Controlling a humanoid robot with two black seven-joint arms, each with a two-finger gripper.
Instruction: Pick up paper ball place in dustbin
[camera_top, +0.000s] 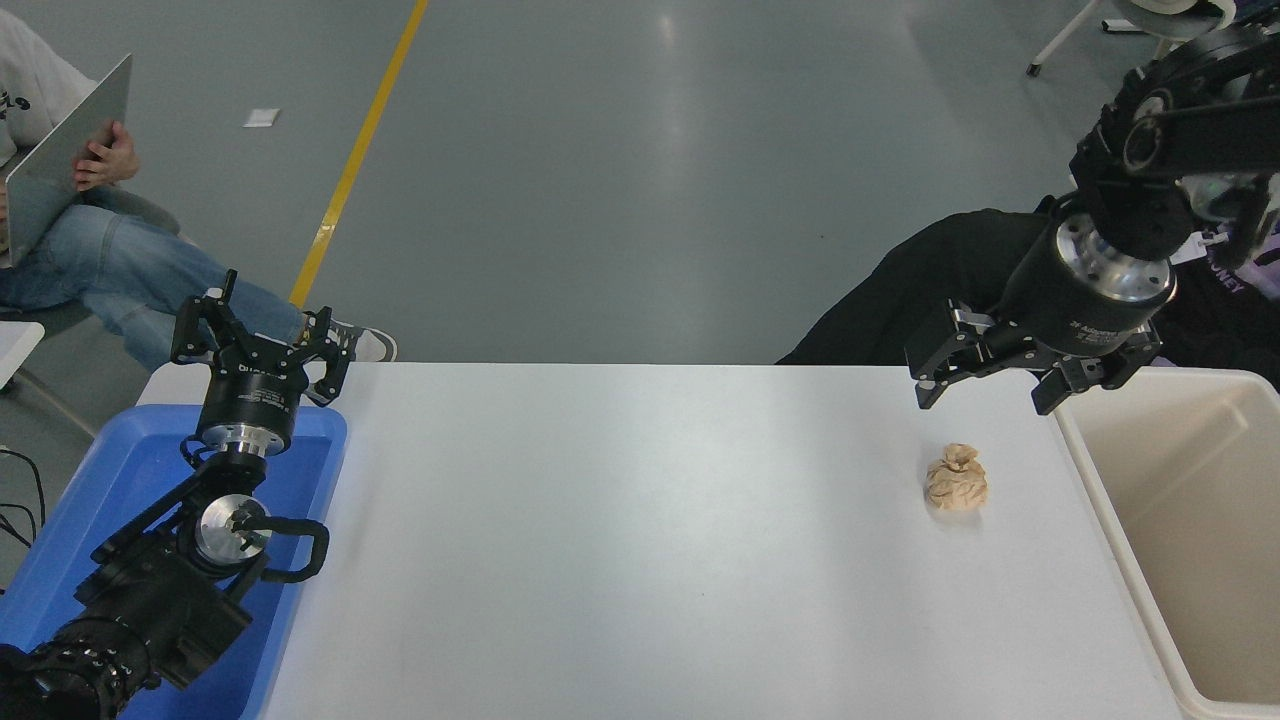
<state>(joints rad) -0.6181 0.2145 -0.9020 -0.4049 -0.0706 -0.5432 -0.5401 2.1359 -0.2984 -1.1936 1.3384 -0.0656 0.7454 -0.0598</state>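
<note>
At nine o'clock, off the table: a person (70, 215) sits on the far side holding a laptop, well clear of the work.

Left edge, about eight o'clock: the left gripper (262, 335) hangs over the blue tray (120, 470), parked, its fingers spread apart and holding nothing.

Middle: the white table (640, 540) is bare surface from the tray across to the paper.

Three o'clock on the table: the paper ball (957, 478) sits on the tabletop, knot up, nothing touching it, near the bin but apart from it.

Just beyond it, at about twelve o'clock from the ball: the right gripper (985, 385) hovers over the far edge of the table, pointing down, jaws wide apart and empty. It looks raised above the ball and set a little to the far side and right of it.

Far right edge: the dustbin (1085, 450) stands beside the table end, its beige inside showing nothing in the part I can see.

Step in hand: the reach toward the ball, by my reading; no grasp yet.

Next move calls for: bringing the open jaws toward six o'clock until they straddle the wad, then lowering and closing around its body rather than the twisted knot. After that, a lift and a short carry toward three o'clock over the thick rim.

Watch for: a light crumpled wad could skid or be nudged if one finger lands first.
</note>
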